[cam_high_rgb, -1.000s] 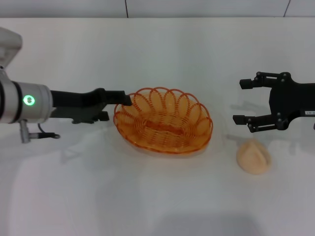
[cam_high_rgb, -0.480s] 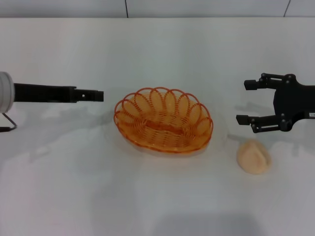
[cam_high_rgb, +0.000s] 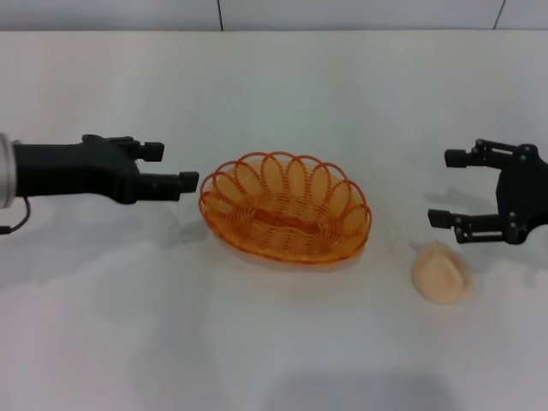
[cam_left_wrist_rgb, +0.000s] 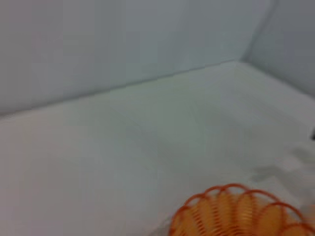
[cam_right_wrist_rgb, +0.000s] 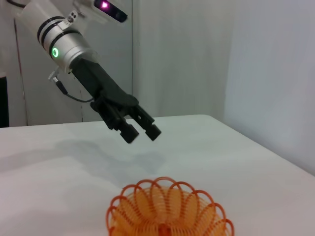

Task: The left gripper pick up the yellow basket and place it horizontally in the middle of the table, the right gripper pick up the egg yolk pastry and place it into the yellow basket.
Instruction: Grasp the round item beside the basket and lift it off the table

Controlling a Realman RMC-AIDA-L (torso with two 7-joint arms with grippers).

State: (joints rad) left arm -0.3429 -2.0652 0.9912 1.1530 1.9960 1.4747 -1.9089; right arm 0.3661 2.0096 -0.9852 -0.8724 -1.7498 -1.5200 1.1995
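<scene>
The yellow basket (cam_high_rgb: 285, 210) lies flat with its long side across the middle of the white table (cam_high_rgb: 274, 86), and it is empty. My left gripper (cam_high_rgb: 174, 165) is open and empty, just left of the basket's rim and not touching it. My right gripper (cam_high_rgb: 445, 187) is open and empty, hovering just above and behind the egg yolk pastry (cam_high_rgb: 441, 272), which sits on the table right of the basket. The basket also shows in the left wrist view (cam_left_wrist_rgb: 241, 211) and in the right wrist view (cam_right_wrist_rgb: 167, 209), where the left gripper (cam_right_wrist_rgb: 140, 130) hangs beyond it.
A wall seam runs along the table's far edge (cam_high_rgb: 219, 15). Bare tabletop lies in front of the basket and between the basket and the pastry.
My left gripper has come off the basket's left rim, drawn back to the left and turned its wrist. My right gripper has shifted slightly right. The basket and the pastry have stayed still.
</scene>
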